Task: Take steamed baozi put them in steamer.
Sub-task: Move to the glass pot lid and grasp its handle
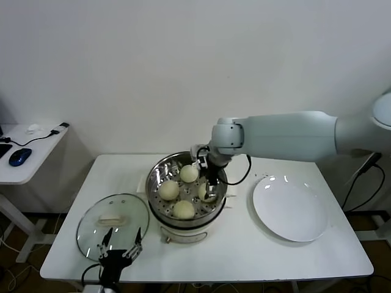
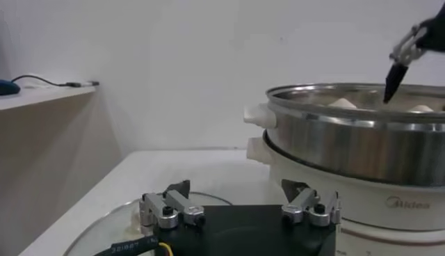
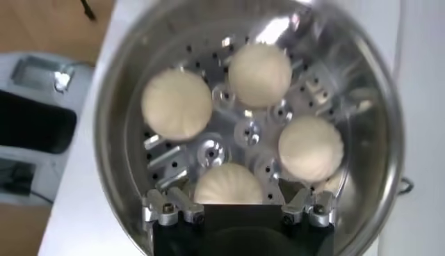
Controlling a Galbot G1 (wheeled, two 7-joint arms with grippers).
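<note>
The steamer (image 1: pixel 154 177) stands mid-table, a shiny steel pot on a white base. Four cream-white baozi lie on its perforated tray: one at the back (image 1: pixel 189 173), one on the left (image 1: pixel 169 190), one at the front (image 1: pixel 184 209) and one on the right (image 1: pixel 206 194). My right gripper (image 1: pixel 208 178) hangs open just above the right baozi. In the right wrist view that baozi (image 3: pixel 228 184) lies between the spread fingers of the right gripper (image 3: pixel 238 200), with a gap on each side. My left gripper (image 1: pixel 119 247) is open and empty at the table's front left.
A round glass lid (image 1: pixel 113 220) with a cream handle lies flat left of the steamer, under my left gripper (image 2: pixel 236 189). A flat white plate (image 1: pixel 290 210) lies to the steamer's right. A side table with a mouse (image 1: pixel 19 156) stands far left.
</note>
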